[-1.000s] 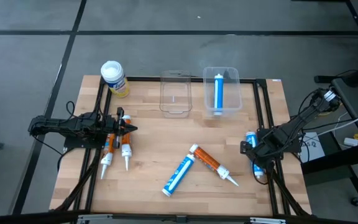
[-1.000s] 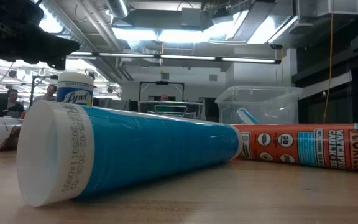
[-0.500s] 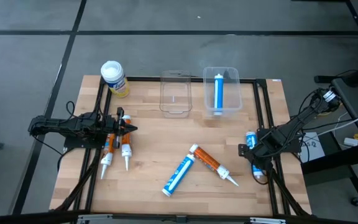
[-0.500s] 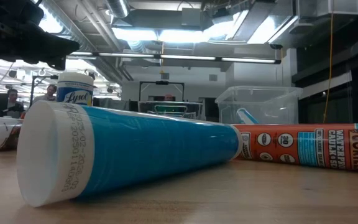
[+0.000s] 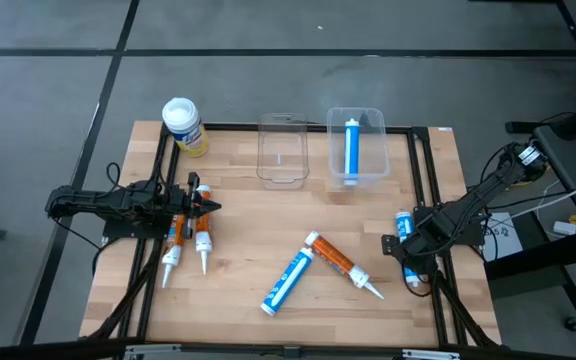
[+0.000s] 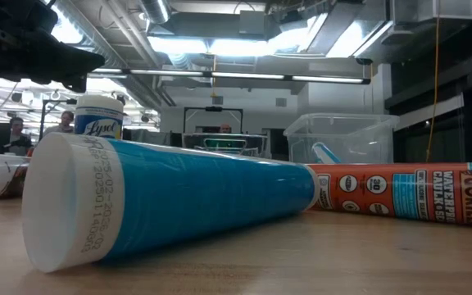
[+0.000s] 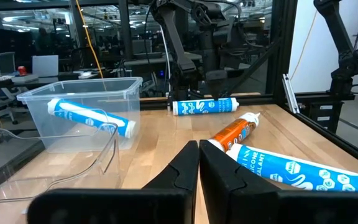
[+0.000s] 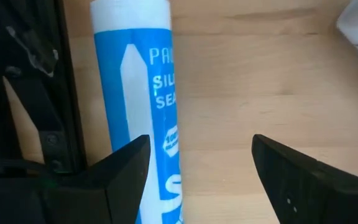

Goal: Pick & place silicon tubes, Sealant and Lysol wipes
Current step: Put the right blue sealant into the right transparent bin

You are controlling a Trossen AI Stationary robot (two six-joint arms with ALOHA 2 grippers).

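The Lysol wipes point(image 5: 183, 125) stand upright at the table's far left; they also show in the low view point(image 6: 98, 119). Two orange tubes point(image 5: 188, 242) lie side by side below my left gripper point(image 5: 211, 208), which is shut, empty and raised above the table. A blue silicone tube point(image 5: 288, 280) and an orange sealant tube point(image 5: 340, 265) lie at the centre near edge. My right gripper point(image 8: 197, 168) is open, low over another blue tube point(image 8: 138, 93) at the right edge point(image 5: 401, 222). One finger point(image 8: 120, 171) stands over this tube; bare wood lies between the fingers. My right gripper comes from above with one finger point(image 8: 120, 171) over the blue tube's body point(image 8: 143, 134). The tube lies flat on the table, running along the fingers. I cannot tell whether the finger touches it.
Two clear bins stand at the far centre: one is empty point(image 5: 281, 150), the other point(image 5: 368, 160) holds a blue tube point(image 5: 352, 145). A black frame rail point(image 8: 55, 93) runs close beside the right-edge tube. Bare wood lies between the bins and the centre tubes.
My right gripper has shifted a little toward the table's near edge over the right blue tube and stays open. The tubes have not moved.
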